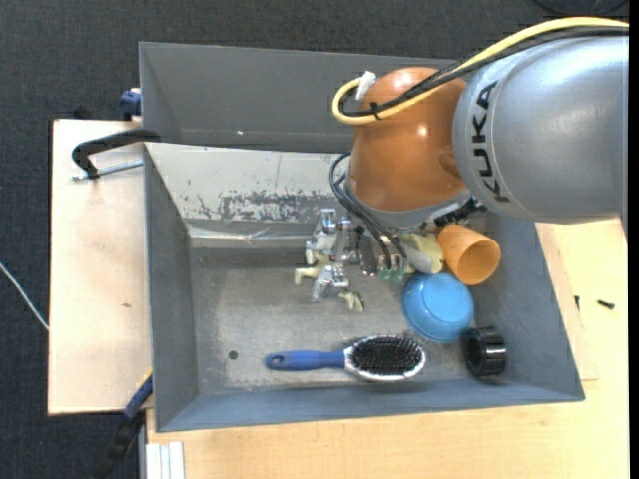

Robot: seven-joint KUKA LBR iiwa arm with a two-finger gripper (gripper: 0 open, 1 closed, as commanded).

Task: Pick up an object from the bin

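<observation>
My hand (331, 275) hangs with its fingers apart and empty over bare floor mid-way across the grey metal bin (200, 297). Nearest are the blue-handled, black-bristled hairbrush (349, 357) and the round blue plastic cup (437, 305). I'd straddle the brush's slim handle squarely before closing.

The grey arm (559, 118) reaches in from three o'clock and ends in a rounded orange wrist cover (404, 153), with a yellow cable (349, 103) looped over its top. At seven o'clock from the cover the hand (327, 262) points downward, its two metal fingers (329, 230) apart with nothing between them.
</observation>
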